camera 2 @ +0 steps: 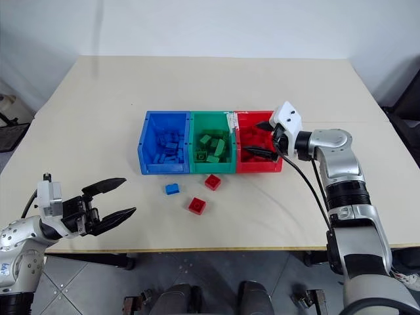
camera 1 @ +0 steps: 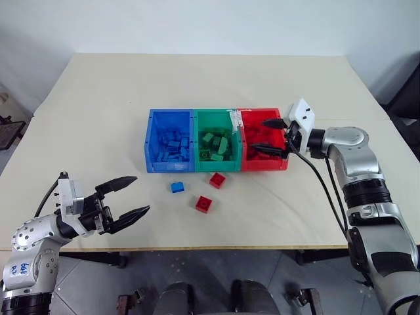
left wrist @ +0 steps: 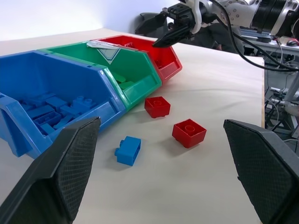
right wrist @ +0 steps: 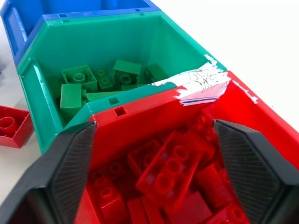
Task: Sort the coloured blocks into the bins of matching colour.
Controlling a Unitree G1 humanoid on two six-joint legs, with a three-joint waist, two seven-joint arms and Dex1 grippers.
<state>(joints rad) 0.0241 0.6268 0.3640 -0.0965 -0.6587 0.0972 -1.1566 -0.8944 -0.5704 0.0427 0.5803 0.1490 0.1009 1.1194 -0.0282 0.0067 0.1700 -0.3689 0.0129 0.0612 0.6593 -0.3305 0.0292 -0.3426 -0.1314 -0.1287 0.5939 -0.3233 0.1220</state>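
Table (camera 1: pixel 98 98) | both claws spread, empty | right claw (camera 1: pixel 270 136) over red bin (camera 1: pixel 283 164)

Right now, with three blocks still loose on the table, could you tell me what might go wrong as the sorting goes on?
1. The right tool hangs open over the red bin; pulling back low could catch its rim and shift the joined bins.
2. The blue block lies close to two red blocks; reaching for one could knock its neighbours.
3. The nearer red block sits just before the green bin, so it could end up in the wrong one.
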